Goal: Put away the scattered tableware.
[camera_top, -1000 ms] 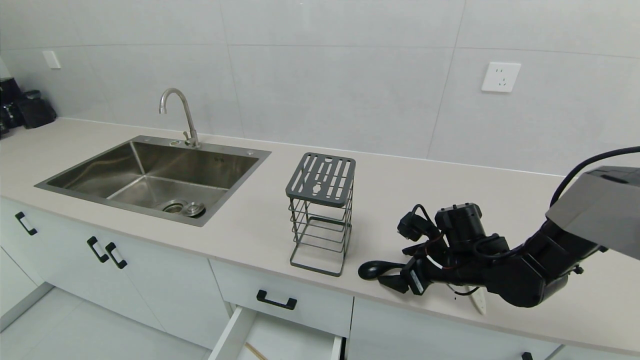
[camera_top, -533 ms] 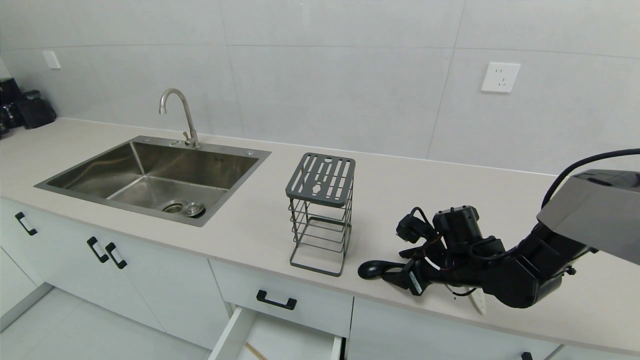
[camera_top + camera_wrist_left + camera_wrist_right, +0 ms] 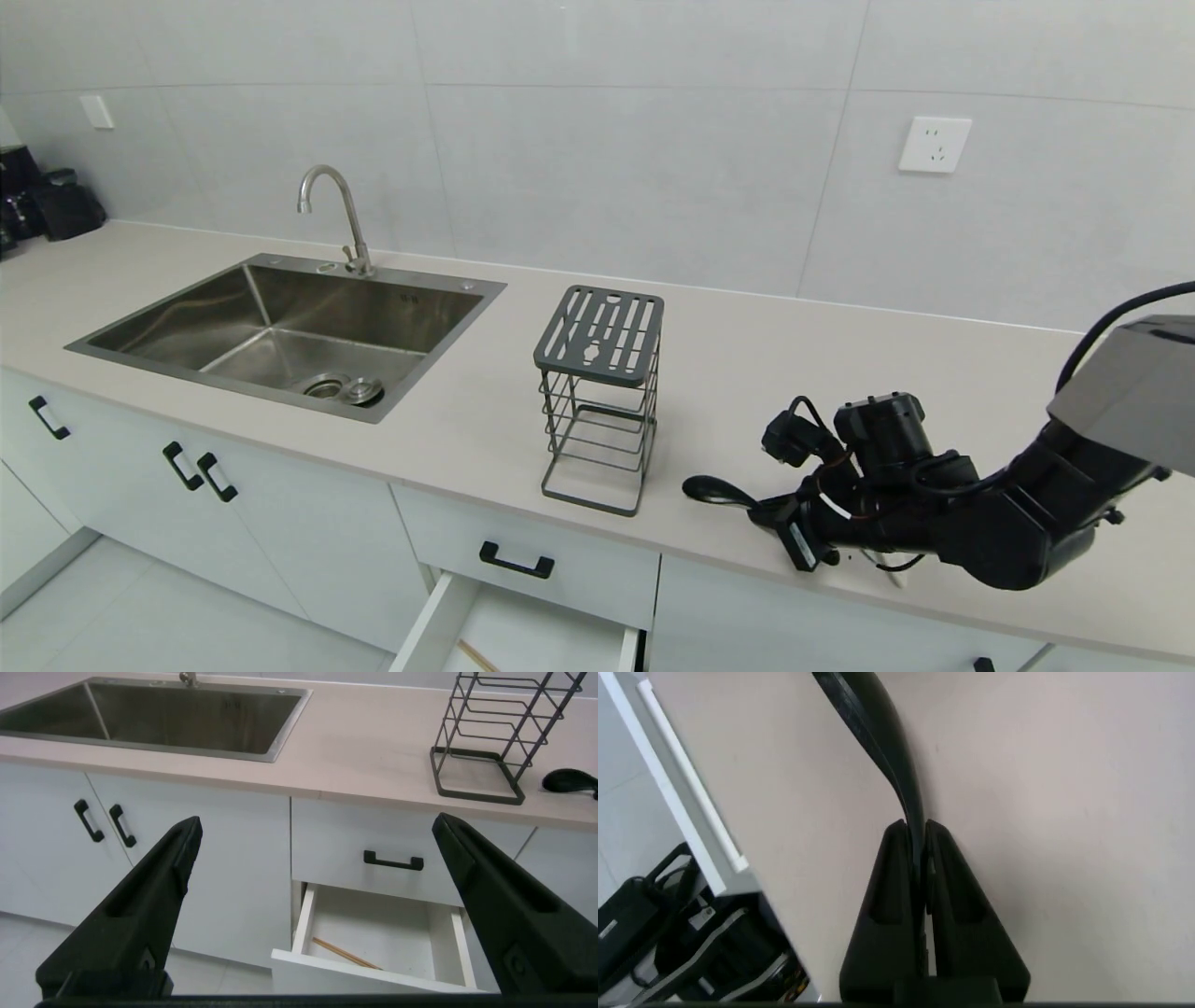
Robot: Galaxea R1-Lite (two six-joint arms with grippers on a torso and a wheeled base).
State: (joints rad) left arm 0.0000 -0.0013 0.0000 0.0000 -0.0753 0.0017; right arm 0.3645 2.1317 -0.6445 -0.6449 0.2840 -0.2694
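1. Right tool [image 3: 917,833]: the two fingers are pressed together on the thin handle of the black spoon [image 3: 867,717]. They hold the front part of the handle, and the bowl end stands free ahead of them.
2. Handling, as judged: the spoon looks light, stiff and smooth. The narrow handle could pivot or slip between the pads. Because the hold is close to the bowl, the handle end may droop in transit.
3. Better hold, as judged: a grip nearer mid-handle, square across the flat, would steady it. The curved neck offers poor purchase.
4. Position: the spoon is at the front edge of the counter [image 3: 448,439], just beside the foot of the wire rack [image 3: 600,334]. The bowl sits low, and I cannot tell whether it touches the surface.
5. Orientation: the long axis runs roughly along the counter's front edge. The bowl points toward the rack and the robot's left, and the handle points back into the right tool.
6. Surroundings: a drawer [image 3: 374,938] stands open below the counter, under the rack, with a thin stick lying inside.
7. Left tool [image 3: 316,831]: the fingers are spread wide apart and hold nothing. It is out in front of the cabinets.
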